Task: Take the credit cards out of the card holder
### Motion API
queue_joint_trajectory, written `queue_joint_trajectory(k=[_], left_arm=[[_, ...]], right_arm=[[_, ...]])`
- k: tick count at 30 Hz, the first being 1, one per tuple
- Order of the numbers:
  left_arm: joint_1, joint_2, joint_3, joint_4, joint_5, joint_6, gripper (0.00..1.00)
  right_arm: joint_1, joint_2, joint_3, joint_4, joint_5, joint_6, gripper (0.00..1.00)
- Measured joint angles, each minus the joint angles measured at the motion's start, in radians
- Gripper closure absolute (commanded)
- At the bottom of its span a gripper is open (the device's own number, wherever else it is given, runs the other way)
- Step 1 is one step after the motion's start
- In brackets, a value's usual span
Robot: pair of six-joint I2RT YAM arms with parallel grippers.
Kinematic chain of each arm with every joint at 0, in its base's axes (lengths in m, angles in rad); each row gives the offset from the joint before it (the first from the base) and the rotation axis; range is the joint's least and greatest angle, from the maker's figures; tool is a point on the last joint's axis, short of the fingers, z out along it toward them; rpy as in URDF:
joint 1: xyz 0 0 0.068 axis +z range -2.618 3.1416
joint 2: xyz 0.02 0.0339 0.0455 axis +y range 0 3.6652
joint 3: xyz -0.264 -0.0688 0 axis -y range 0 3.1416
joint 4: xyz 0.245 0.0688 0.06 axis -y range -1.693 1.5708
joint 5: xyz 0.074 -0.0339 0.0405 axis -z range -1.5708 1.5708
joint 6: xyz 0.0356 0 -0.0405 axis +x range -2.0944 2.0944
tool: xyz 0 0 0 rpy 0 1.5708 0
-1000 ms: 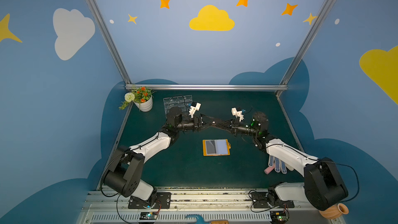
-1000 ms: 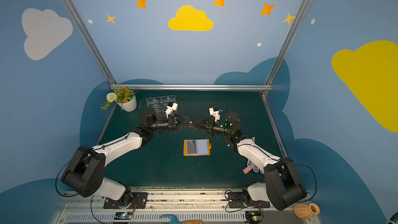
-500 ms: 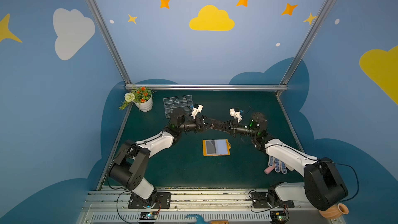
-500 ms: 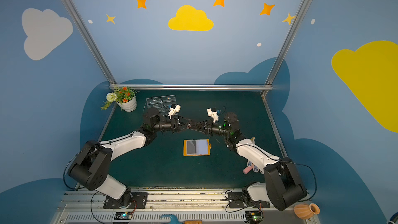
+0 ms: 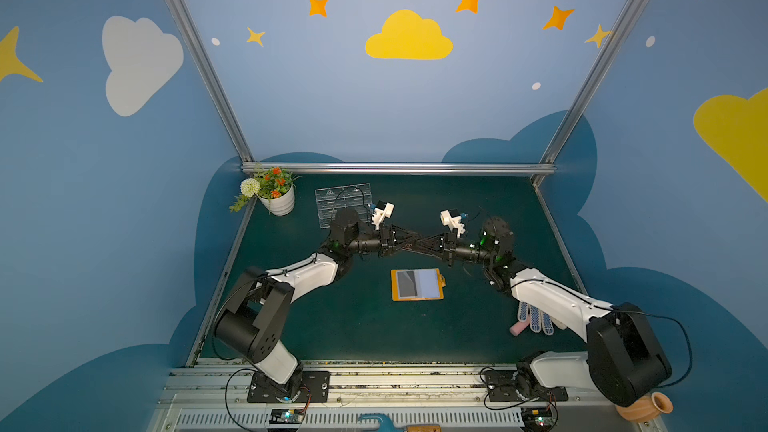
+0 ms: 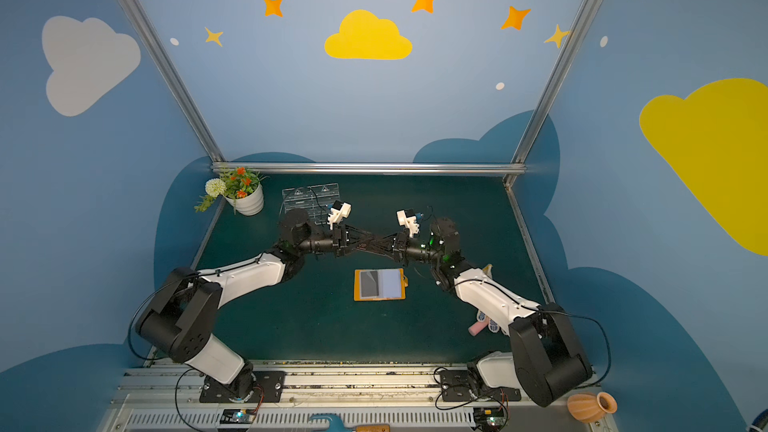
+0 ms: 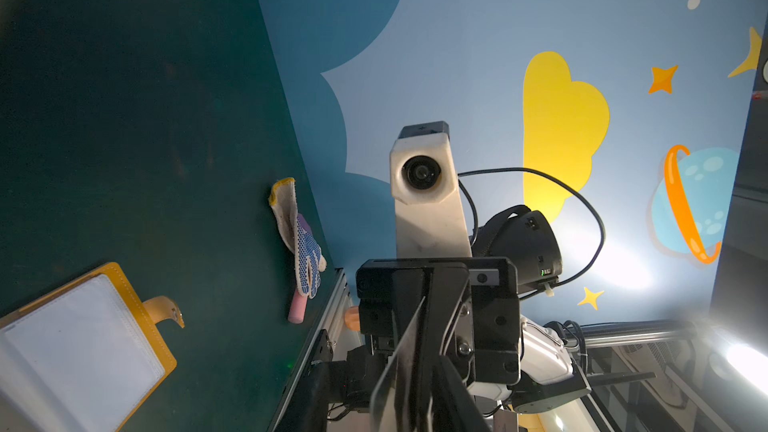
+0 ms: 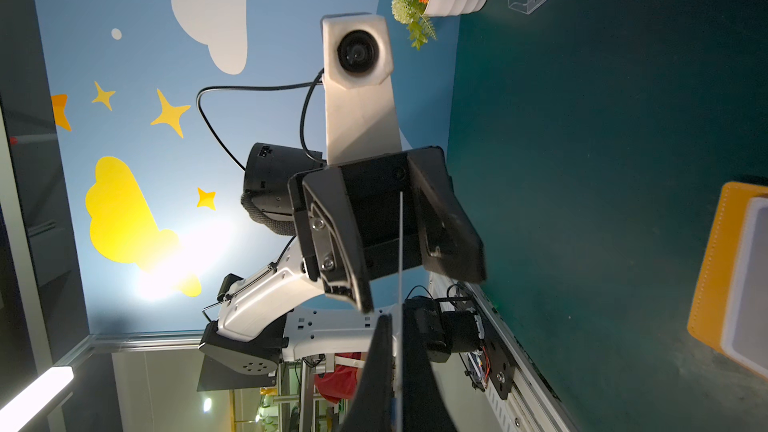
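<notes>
Nearest the robot's base, on its right side, lie a dotted glove (image 5: 536,320) and a pink stick (image 5: 517,328), well clear of the work. Mid-surface (image 5: 353,326): the card holder (image 5: 417,284) lies open and flat, clear sleeves up, snap tab on the right arm's side. One half of the page reads darker, possibly a card in its sleeve; cannot confirm. Beyond and above the holder the two arms meet tip to tip in the air. The right pincer (image 8: 397,334) is pressed together on a card (image 7: 402,367), held on edge and reaching toward the other arm. The left pincer (image 8: 415,284) stands spread, one jaw on each side of the card's free end, a gap showing on both sides; no contact. Step judged: hand-over from right to left. To do it well: centre the card between the left jaws, take a deep bite on the flat faces, and release the right only once that grip is firm. A thin, slick card pinched at a corner would likely pivot or drop. Then part the arms along the card's plane. Farthest back: clear stand (image 5: 332,201) and flowerpot (image 5: 278,203), uninvolved.
</notes>
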Motion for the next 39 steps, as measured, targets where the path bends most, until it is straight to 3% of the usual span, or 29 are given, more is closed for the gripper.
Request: queue_joint_trajectory(k=[12, 15, 22, 24, 28, 39], left_arm=[[-0.007, 0.014, 0.000, 0.030, 0.000, -0.011, 0.95], [-0.007, 0.014, 0.000, 0.039, 0.000, -0.015, 0.96], [-0.011, 0.016, -0.003, 0.040, -0.016, -0.023, 0.96], [-0.011, 0.018, -0.012, 0.043, -0.028, -0.035, 0.96], [-0.004, 0.023, -0.036, 0.070, -0.054, -0.072, 0.96], [0.046, 0.015, -0.072, 0.132, -0.157, -0.195, 0.96]], right_arm=[[0.006, 0.017, 0.000, -0.002, 0.000, -0.003, 1.00], [0.006, 0.020, 0.000, -0.003, 0.001, -0.003, 1.00], [0.003, 0.019, 0.000, 0.006, 0.002, 0.000, 0.34], [-0.001, 0.015, 0.000, 0.003, 0.006, -0.004, 0.25], [-0.014, -0.029, -0.002, -0.037, 0.022, -0.023, 0.17], [-0.050, -0.123, -0.022, -0.152, 0.105, -0.062, 0.12]])
